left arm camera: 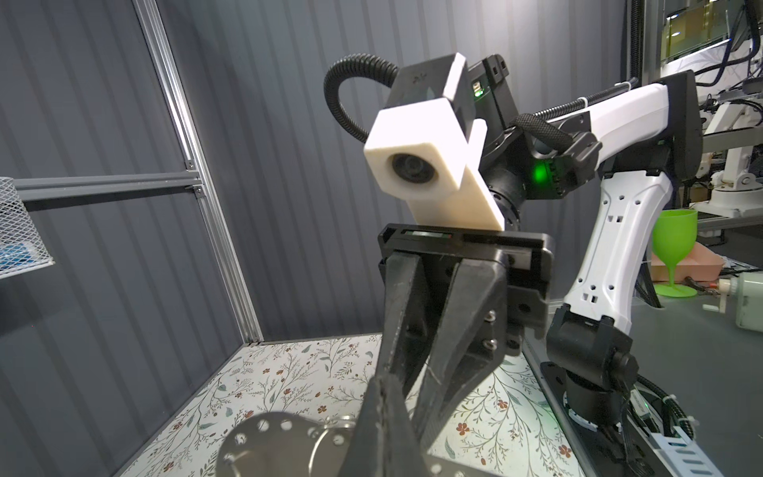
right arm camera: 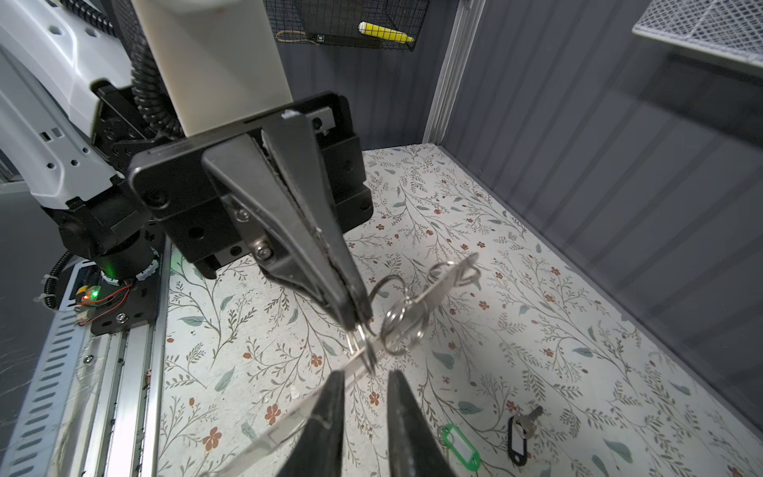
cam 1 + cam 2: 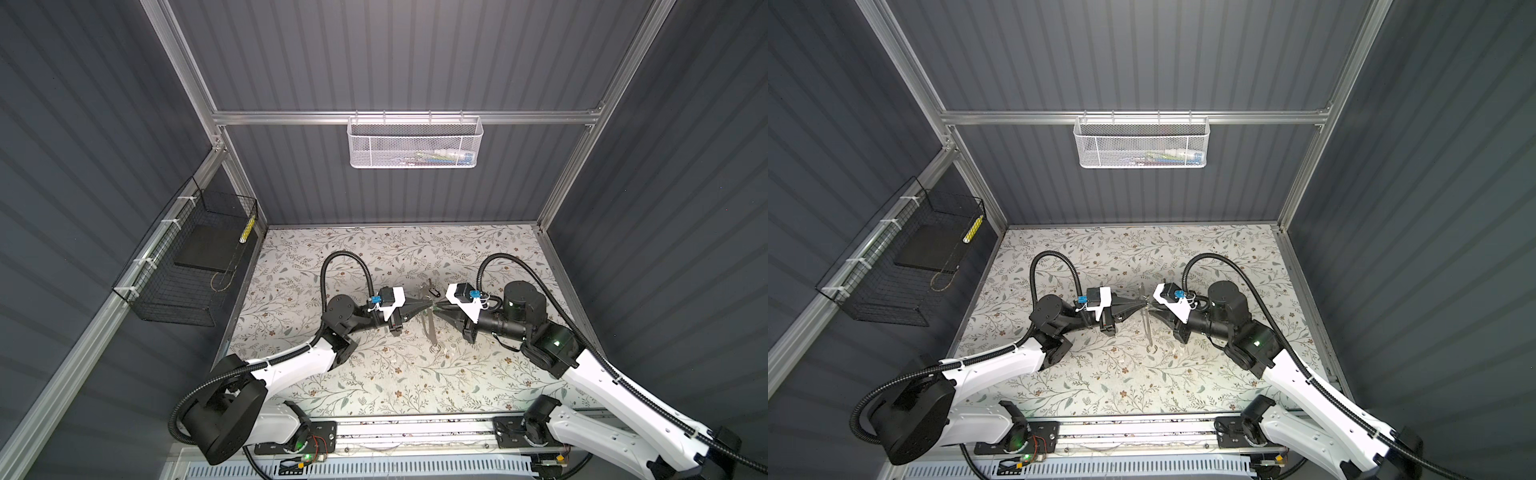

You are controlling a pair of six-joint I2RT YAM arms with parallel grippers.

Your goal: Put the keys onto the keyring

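Observation:
The keyring (image 2: 460,448), a green tag with a white window and a thin ring, lies on the floral mat well below my right gripper. One silver key (image 2: 530,417) lies just past it, joined to a black tag (image 2: 518,442). A long metal strip (image 2: 437,289) carrying several wire rings crosses between the arms. My left gripper (image 2: 358,324) (image 3: 429,306) is shut on the strip at one of its thin rings. Facing it tip to tip, my right gripper (image 2: 363,373) (image 3: 437,307) holds a narrow gap with nothing in it. In the left wrist view the strip's perforated round end (image 1: 268,446) sits beside the left gripper (image 1: 382,382).
A white mesh basket (image 3: 415,141) hangs on the back rail. On the left wall is a black wire basket (image 3: 187,257) holding a dark slab. Grey panel walls and aluminium posts (image 3: 544,224) ring the floral mat (image 3: 374,374). The arm bases stand along the front rail (image 3: 415,432).

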